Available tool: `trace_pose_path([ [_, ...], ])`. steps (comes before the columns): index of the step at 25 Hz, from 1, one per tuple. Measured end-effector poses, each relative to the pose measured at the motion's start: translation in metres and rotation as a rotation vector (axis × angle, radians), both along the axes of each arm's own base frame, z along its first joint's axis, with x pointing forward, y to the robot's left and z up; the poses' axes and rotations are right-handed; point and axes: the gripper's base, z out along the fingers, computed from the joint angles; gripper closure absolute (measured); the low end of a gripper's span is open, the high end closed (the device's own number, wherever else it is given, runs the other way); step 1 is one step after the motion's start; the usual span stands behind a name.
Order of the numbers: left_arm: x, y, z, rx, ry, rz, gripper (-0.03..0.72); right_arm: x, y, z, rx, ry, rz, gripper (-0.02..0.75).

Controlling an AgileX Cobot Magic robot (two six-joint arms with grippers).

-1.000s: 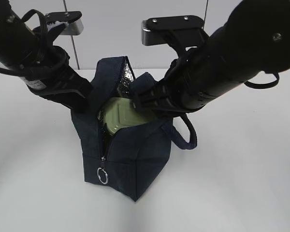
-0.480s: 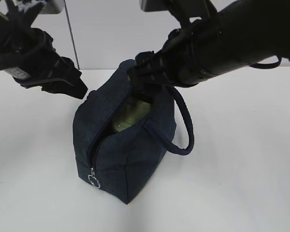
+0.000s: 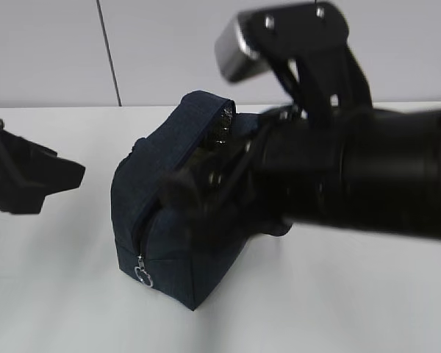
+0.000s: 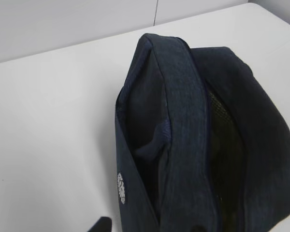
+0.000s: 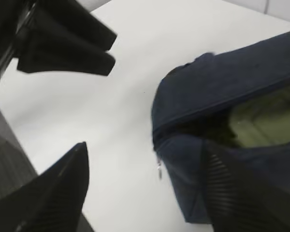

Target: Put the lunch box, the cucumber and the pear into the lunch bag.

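Observation:
The navy lunch bag (image 3: 151,198) stands mid-table, its zip open; it also shows in the left wrist view (image 4: 183,121) and the right wrist view (image 5: 222,92). The sage-green lunch box (image 5: 261,121) lies inside it. The cucumber and the pear are out of view. My right gripper (image 5: 145,145) is open and empty, its jaws wide apart over the bag's zip end; in the exterior view it is a blur (image 3: 180,193) in front of the bag. My left gripper (image 3: 77,174) hangs left of the bag, apart from it, slightly open and empty; one fingertip (image 4: 102,224) shows.
The metal ring pull (image 3: 142,276) hangs at the bag's near lower corner. Silver lining (image 3: 222,126) shows at the far rim. The white table (image 3: 59,294) lies around the bag. A grey wall (image 3: 169,44) stands behind.
My right arm has let the handle go and swung up in front of the bag. My left gripper has drawn back to the left and higher. The bag's top has sagged.

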Motion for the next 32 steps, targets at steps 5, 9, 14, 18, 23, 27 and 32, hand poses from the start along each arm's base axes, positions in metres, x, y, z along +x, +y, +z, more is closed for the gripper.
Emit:
trace_pose_path([
  [5, -0.030, 0.014, -0.011, 0.003, -0.087, -0.004, 0.389, -0.027, 0.007, -0.045, -0.010, 0.027, 0.106, 0.215],
  [9, -0.046, 0.022, -0.018, -0.007, -0.118, 0.009, 0.389, -0.027, 0.010, -0.078, -0.057, 0.086, 0.107, 0.220],
  [14, -0.054, 0.025, -0.018, -0.031, -0.136, 0.016, 0.389, -0.018, 0.024, -0.110, -0.064, 0.108, 0.118, 0.263],
  [18, -0.054, 0.025, -0.018, -0.032, -0.135, 0.016, 0.389, -0.013, 0.033, -0.138, -0.085, 0.137, 0.124, 0.302],
  [23, -0.055, 0.025, -0.018, -0.031, -0.133, 0.015, 0.389, -0.006, 0.043, -0.158, -0.075, 0.148, 0.111, 0.308],
  [27, -0.054, 0.025, -0.018, -0.032, -0.133, 0.015, 0.389, 0.002, 0.051, -0.171, -0.114, 0.138, 0.106, 0.309],
  [32, -0.055, 0.025, -0.018, -0.032, -0.132, 0.015, 0.389, 0.011, 0.057, -0.179, -0.129, 0.089, 0.081, 0.339],
])
